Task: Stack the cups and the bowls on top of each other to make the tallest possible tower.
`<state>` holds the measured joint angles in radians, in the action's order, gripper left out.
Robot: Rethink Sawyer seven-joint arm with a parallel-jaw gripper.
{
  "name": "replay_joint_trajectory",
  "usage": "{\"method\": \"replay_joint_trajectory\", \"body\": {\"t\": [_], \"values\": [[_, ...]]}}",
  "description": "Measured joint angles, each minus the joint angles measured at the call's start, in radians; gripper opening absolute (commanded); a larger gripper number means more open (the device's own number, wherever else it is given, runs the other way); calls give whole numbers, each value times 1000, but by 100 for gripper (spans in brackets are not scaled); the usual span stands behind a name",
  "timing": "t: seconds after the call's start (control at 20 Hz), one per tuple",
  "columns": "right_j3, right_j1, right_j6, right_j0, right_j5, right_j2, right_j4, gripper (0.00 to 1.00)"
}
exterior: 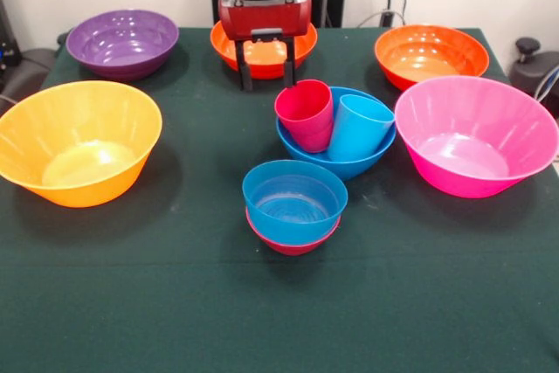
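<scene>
A mid-sized blue bowl (345, 162) sits at the table's middle with the crimson red cup (305, 113) and the light blue cup (359, 127) lying tilted inside it. In front of it a small blue bowl (293, 201) is nested in a small red bowl (292, 244). My gripper (265, 83) hangs open and empty just behind the red cup, its two black fingers (245, 74) pointing down in front of an orange bowl (262, 54).
A purple bowl (123, 43) stands at the back left and a second orange bowl (430, 55) at the back right. A large yellow-orange bowl (77, 141) is at the left and a large pink bowl (474, 134) at the right. The dark green table (175, 303) fills the front.
</scene>
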<state>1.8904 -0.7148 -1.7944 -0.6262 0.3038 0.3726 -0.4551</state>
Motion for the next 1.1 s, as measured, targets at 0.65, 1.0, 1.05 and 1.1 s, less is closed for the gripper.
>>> {"method": "replay_joint_trajectory", "body": {"t": [0.65,1.0,1.05,1.1], "values": [[-4,-69,0,13,47,0,73,100],[-52,-53,0,38,85,0,88,100],[-71,-39,0,43,85,0,88,100],[-86,-26,0,46,85,0,88,100]]}}
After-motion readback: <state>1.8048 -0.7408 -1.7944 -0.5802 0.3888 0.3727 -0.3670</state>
